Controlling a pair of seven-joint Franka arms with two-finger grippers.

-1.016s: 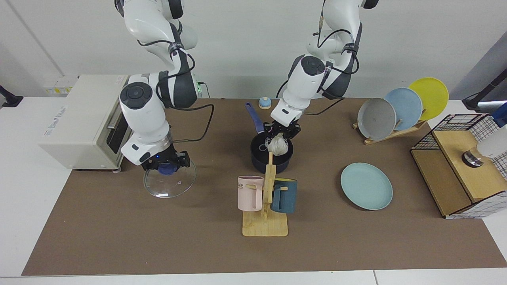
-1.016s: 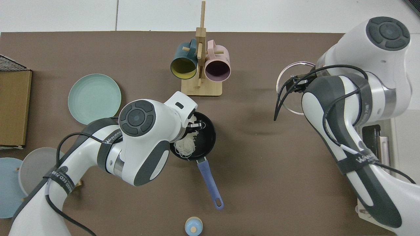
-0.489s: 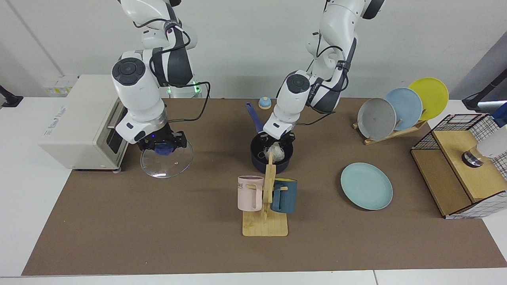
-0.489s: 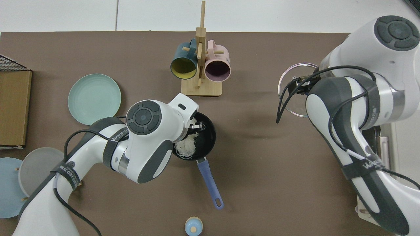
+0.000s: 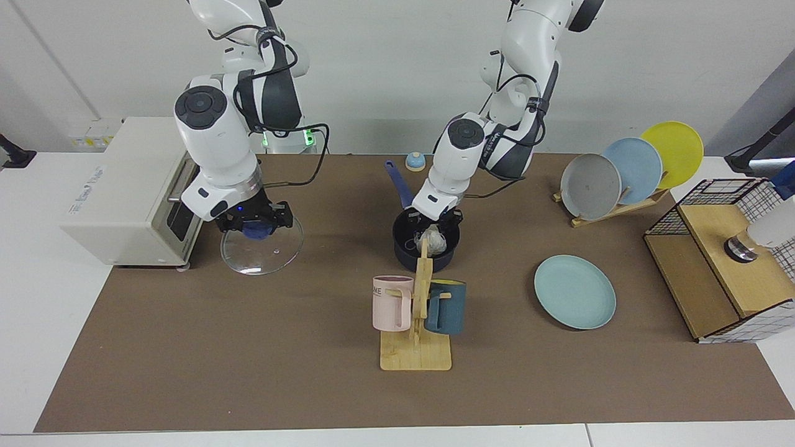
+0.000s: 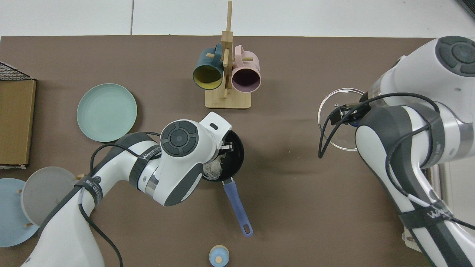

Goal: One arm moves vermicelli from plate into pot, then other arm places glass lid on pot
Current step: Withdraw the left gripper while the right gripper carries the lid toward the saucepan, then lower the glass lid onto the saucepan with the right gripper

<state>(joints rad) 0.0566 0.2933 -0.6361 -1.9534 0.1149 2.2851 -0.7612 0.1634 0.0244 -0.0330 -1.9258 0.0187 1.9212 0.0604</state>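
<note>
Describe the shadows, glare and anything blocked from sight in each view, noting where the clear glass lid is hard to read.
Facing view: soft shadows under both arms; the clear glass lid with blue knob, at the right gripper, carries a pale glint on its front edge; the wooden mug rack overlaps the dark saucepan. Top view: the lid shows mainly as its thin rim; the left arm covers the left gripper.

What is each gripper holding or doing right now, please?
Left gripper: down in the pot, at the vermicelli; grip cannot be told.
Right gripper: closed on the glass lid by its knob.
</note>
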